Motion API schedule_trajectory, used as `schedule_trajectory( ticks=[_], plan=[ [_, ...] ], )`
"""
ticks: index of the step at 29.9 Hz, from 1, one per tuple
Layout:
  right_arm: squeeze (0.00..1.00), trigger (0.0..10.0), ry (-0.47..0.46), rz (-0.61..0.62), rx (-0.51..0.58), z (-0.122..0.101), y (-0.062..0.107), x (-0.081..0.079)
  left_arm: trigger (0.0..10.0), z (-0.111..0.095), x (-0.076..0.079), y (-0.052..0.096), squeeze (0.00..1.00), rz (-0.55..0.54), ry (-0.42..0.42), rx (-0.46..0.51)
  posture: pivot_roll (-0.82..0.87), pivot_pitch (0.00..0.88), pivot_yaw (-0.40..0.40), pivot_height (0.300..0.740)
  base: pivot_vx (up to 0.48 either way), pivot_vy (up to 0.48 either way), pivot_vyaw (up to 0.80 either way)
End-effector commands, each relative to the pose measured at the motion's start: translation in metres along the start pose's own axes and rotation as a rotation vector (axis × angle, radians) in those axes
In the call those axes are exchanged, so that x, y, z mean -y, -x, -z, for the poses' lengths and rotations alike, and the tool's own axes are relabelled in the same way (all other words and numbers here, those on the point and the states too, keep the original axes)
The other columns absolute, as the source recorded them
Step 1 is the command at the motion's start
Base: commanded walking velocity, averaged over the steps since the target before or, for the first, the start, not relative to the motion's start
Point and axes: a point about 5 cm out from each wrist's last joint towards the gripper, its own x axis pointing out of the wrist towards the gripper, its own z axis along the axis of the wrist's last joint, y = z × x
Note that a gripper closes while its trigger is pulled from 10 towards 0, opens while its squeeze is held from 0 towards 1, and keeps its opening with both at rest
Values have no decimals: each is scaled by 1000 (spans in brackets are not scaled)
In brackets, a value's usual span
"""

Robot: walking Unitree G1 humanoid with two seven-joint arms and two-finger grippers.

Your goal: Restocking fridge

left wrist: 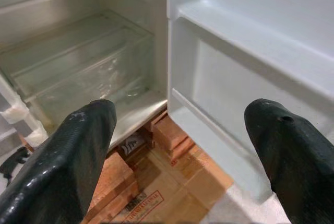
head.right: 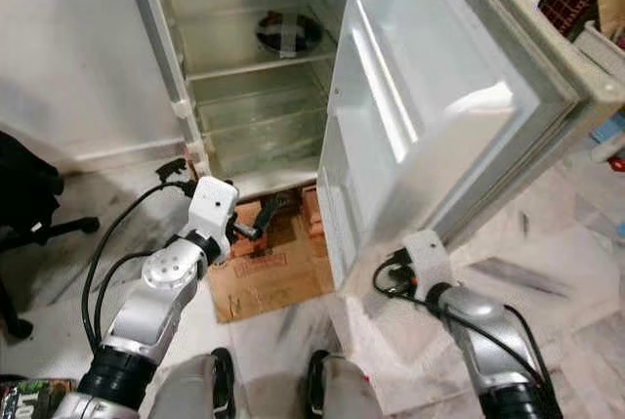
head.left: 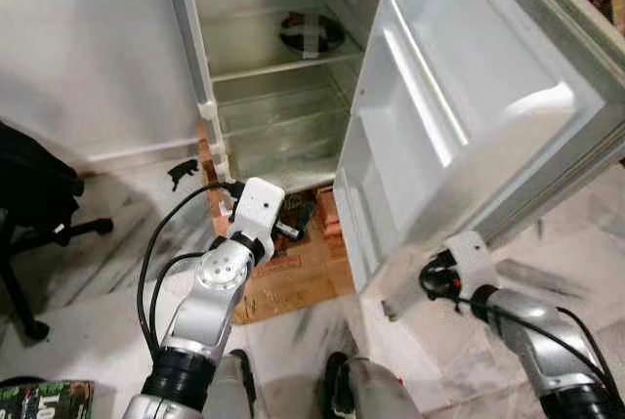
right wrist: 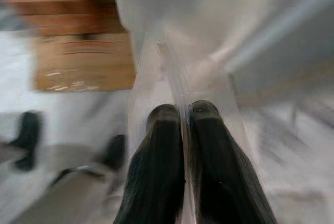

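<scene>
Black rubber fingers of my left gripper [left wrist: 180, 156] stand wide apart with nothing between them, hovering low in front of the fridge [head.left: 283, 97] and pointed at its bottom drawer [left wrist: 83, 78] and the lower door shelf [left wrist: 250, 41]. My right gripper [right wrist: 185, 117] has its two fingers pressed together on a thin clear plastic sheet [right wrist: 177, 85]; I read that as pinched shut on the sheet, though the wrist picture is blurred. That right arm sits low by the bottom corner of the open fridge door [head.left: 469, 116], which swings out to my right. Inside, the shelves look bare apart from a dark round object [head.left: 311, 32] with a strip of tape on the upper shelf. Under the fridge I see bricks [left wrist: 169, 132] and flattened cardboard [head.left: 293, 277] on the marble floor [head.left: 88, 272]. A black office chair [head.left: 34, 214] stands off to my left.
</scene>
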Motion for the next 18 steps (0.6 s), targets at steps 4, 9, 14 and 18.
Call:
schedule_trajectory(
  ticks=[4, 9, 14, 18],
  plan=[
    [0, 10000, -45, 273, 215, -40, 18, 49, 10000, -1, -1, 1, 0, -9, -15, -7, 7, 148, -80, 740, 0, 0, 0],
    [0, 10000, -66, 200, 238, -38, 17, 30, 10000, -2, -1, 1, 0, -8, -20, -8, 10, 146, -79, 740, 0, 0, 0],
    [0, 10000, -102, 82, 242, -33, 13, 7, 10000, -2, -2, 2, 0, -3, -21, -8, 19, 141, -80, 740, 0, 0, 0],
    [0, 10000, -120, -8, 258, -31, 12, -13, 10000, 2, -6, 7, 0, -16, -26, -19, 26, 139, -80, 740, 0, 0, 0]
  ],
)
